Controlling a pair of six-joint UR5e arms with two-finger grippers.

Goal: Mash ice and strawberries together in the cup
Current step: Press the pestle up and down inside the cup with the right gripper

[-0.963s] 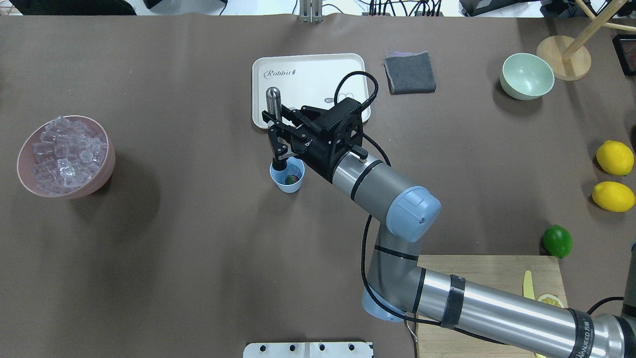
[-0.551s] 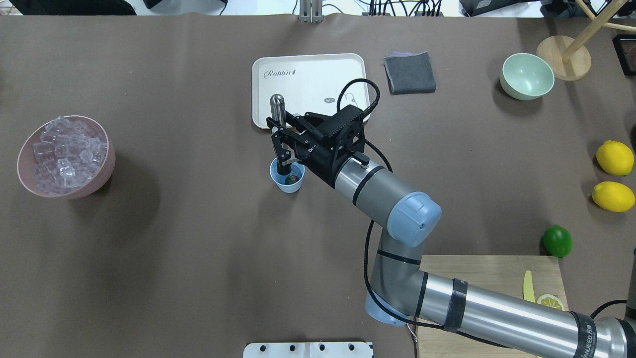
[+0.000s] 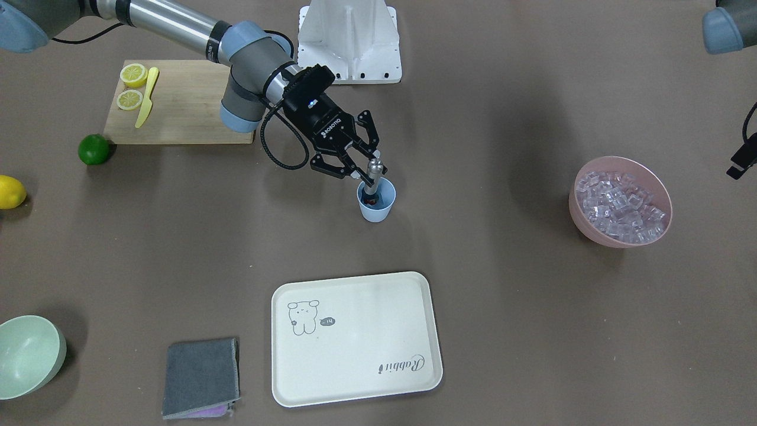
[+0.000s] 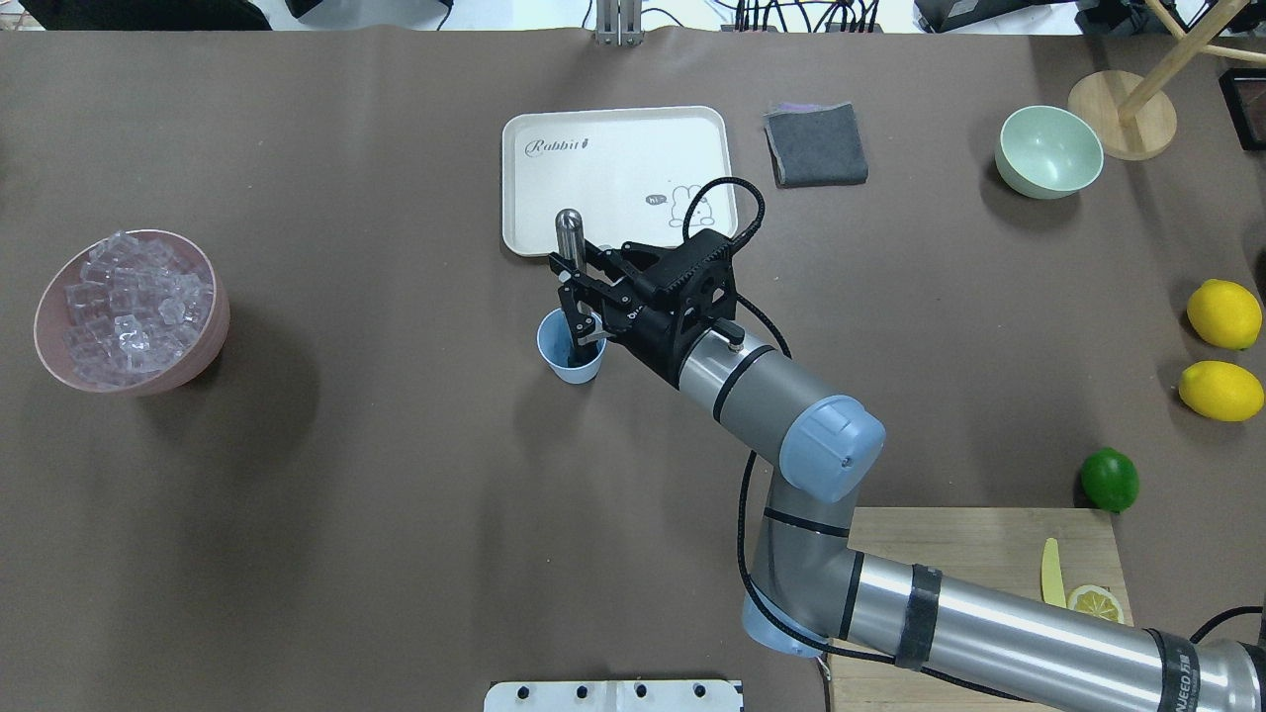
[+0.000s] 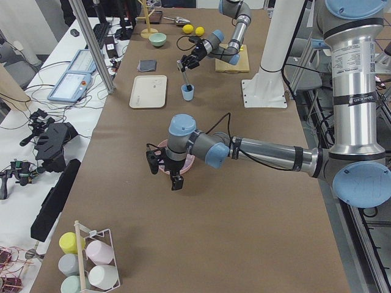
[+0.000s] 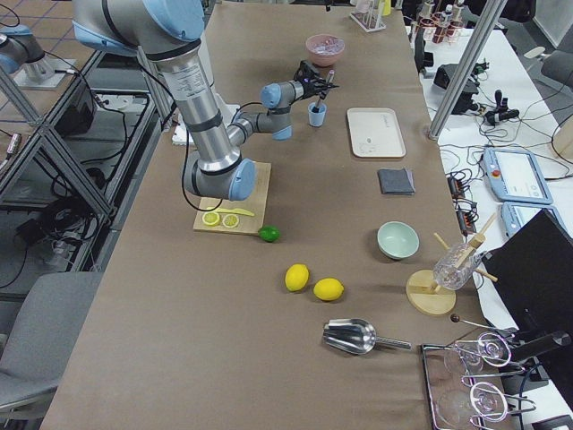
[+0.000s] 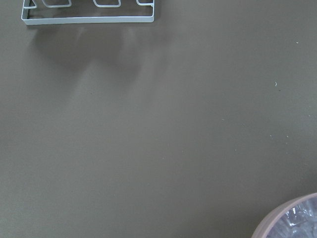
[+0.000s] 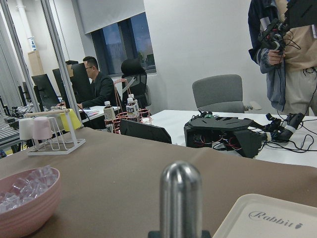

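Note:
The light-blue cup [image 4: 566, 358] stands on the brown table just in front of the white tray [image 4: 613, 148]. My right gripper [image 4: 576, 297] is shut on an upright metal muddler [image 4: 568, 223] whose lower end is down inside the cup [image 3: 376, 207]. In the front-facing view a dark red bit of strawberry [image 3: 368, 201] shows at the muddler's foot; from overhead the fingers hide it. Ice [image 4: 129, 302] fills the pink bowl [image 4: 203, 366] at the far left; ice inside the cup cannot be made out. My left gripper [image 5: 162, 168] hovers beside that bowl, wide open.
A grey cloth [image 4: 816, 144] and a pale green bowl [image 4: 1048, 150] lie right of the tray. Two lemons [image 4: 1223, 313], a lime [image 4: 1109, 479] and a cutting board [image 4: 989, 554] with a yellow knife sit at the right. A mug rack [image 5: 91, 262] stands at the left end.
My right gripper and the muddler have come down a little over the cup. The strawberry, visible from overhead earlier, is now covered by the fingers.

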